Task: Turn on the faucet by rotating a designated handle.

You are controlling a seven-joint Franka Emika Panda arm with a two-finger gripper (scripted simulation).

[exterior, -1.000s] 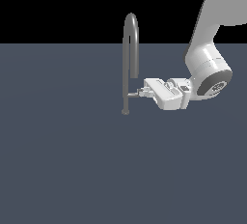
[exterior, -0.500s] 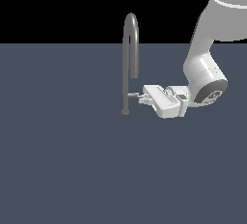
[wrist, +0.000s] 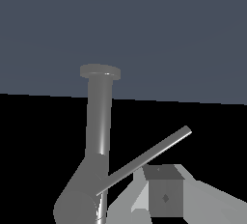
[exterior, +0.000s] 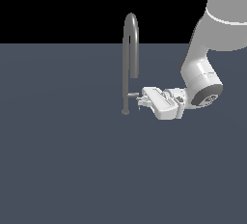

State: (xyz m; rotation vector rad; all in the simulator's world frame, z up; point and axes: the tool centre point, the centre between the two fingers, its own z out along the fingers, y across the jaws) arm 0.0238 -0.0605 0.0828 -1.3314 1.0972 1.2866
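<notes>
- Standing just above and slightly right of the exterior frame's centre, the faucet [exterior: 126,68] is a thin grey pipe rising from a small round foot to an inverted-U arch, whose free end hangs down on the exterior view's right.
- Handle [exterior: 131,94]: a short thin bar branching from the pipe low down, just above the foot, and pointing toward the exterior view's right.
- Gripper [exterior: 141,100]: at centre frame in the exterior view, lying roughly horizontal on a white arm [exterior: 202,68] that enters from the upper right corner. Its fingertips point toward the exterior view's left, at the pipe.
- Relation, exterior view: the handle's free end meets the fingertips. The tips are just beside the pipe but do not reach it. The foot sits slightly lower than the tips.
- Relation, wrist view: the handle [wrist: 144,160] runs as a diagonal bar from the pipe [wrist: 99,121] across the lower half of the frame. One finger [wrist: 165,195] lies just beside the bar's outer part. Whether it touches the bar cannot be told.
- Jaw state: cannot be told. Only one finger shows clearly in the wrist view, and the tips are too small to separate in the exterior view.
- Surface [exterior: 62,160]: a flat dark blue-grey plane carries the faucet; the background above it is black.
</notes>
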